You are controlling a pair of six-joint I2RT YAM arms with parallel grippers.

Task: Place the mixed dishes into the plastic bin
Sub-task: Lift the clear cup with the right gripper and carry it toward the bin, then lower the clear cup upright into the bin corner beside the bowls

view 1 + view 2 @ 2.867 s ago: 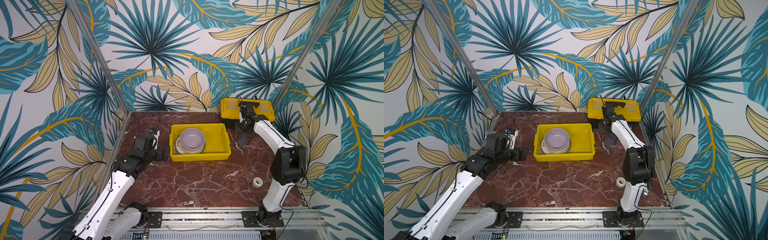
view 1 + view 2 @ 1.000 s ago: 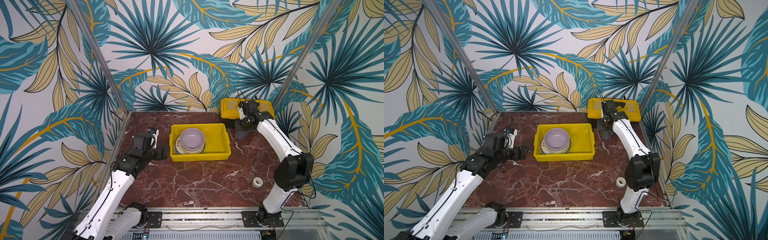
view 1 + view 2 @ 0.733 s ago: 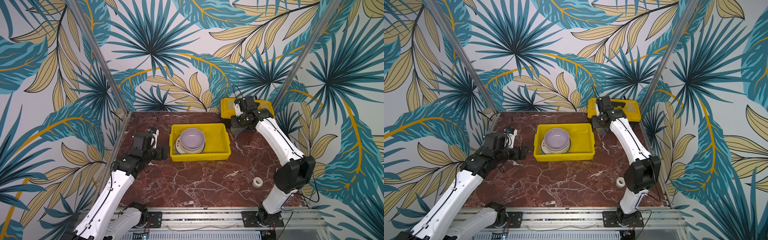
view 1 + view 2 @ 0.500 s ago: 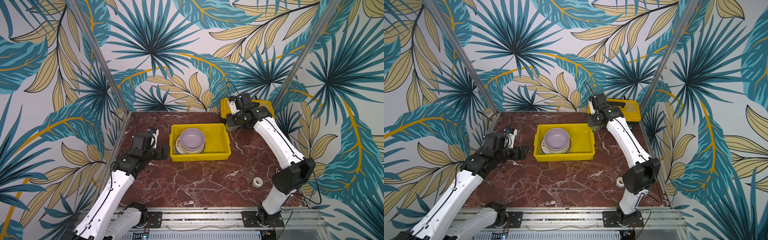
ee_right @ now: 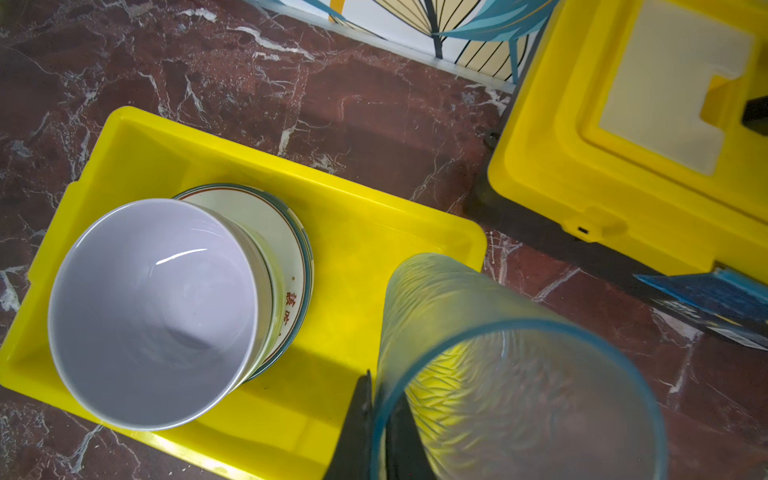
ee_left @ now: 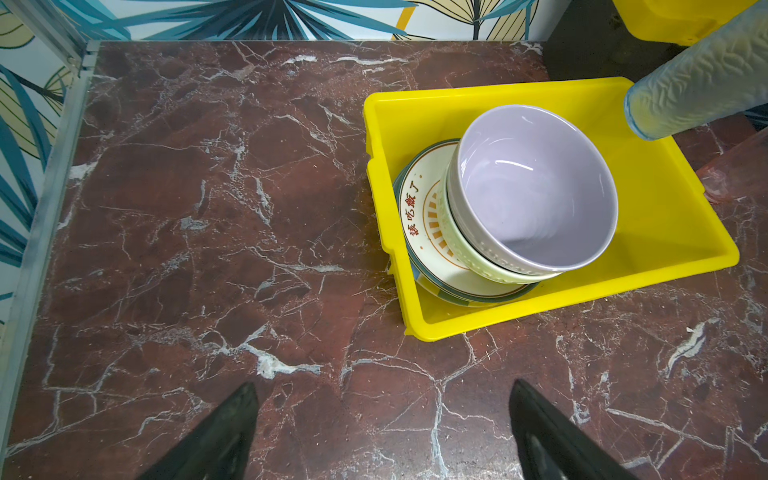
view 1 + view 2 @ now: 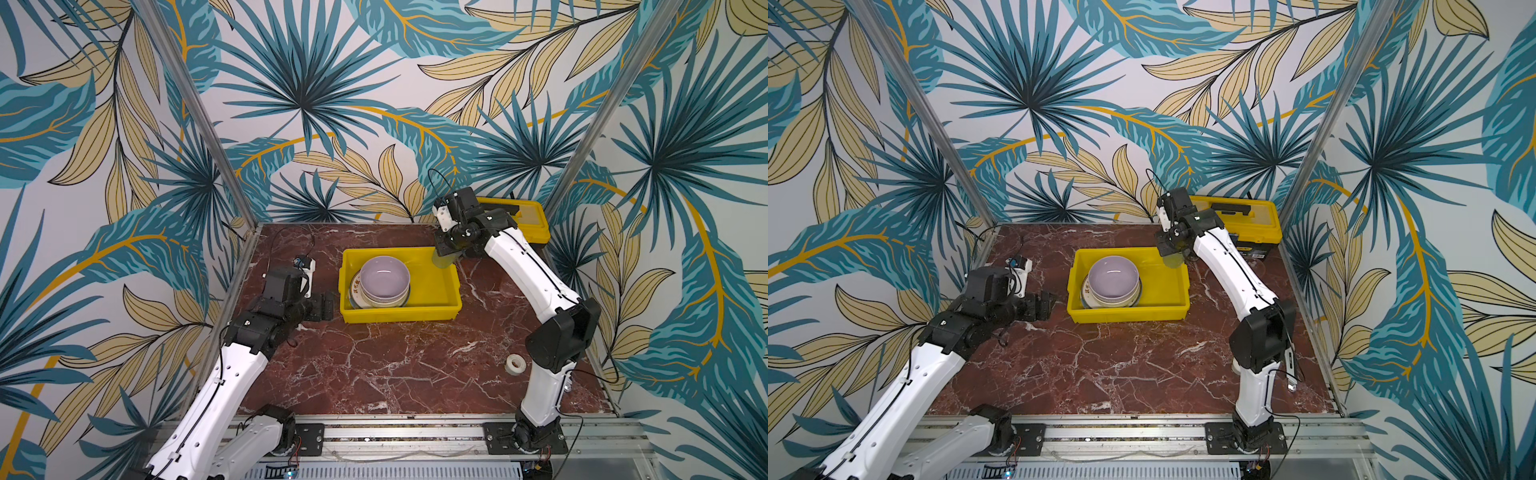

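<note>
In both top views the right claw is closed on a clear tumbler, which hangs under it over the corner of the yellow plastic bin that lies nearest this claw. The tumbler looks not yet set down. Beyond this claw in the bin a lilac bowl sits on top of a stack. The left claw is spread wide and holds nothing, with the bin's short wall just ahead of it. A tape roll lies well behind the right claw, and the yellow toolbox stands close beside that claw.

In the left wrist view the left claw gapes over bare bench. Ahead of it the stack reads clearly: the lilac bowl nests in a pale green bowl, on a white lettered plate with a striped plate edge beneath. A faint glassy shape at the frame's edge may be another tumbler, but I cannot tell.

In the right wrist view the right claw pinches the tumbler's wall with one finger inside and one outside. The empty part of the bin floor lies below it.

Judging by this, the plates and bowls are in, this tumbler is nearly there, and little else seems left.
</note>
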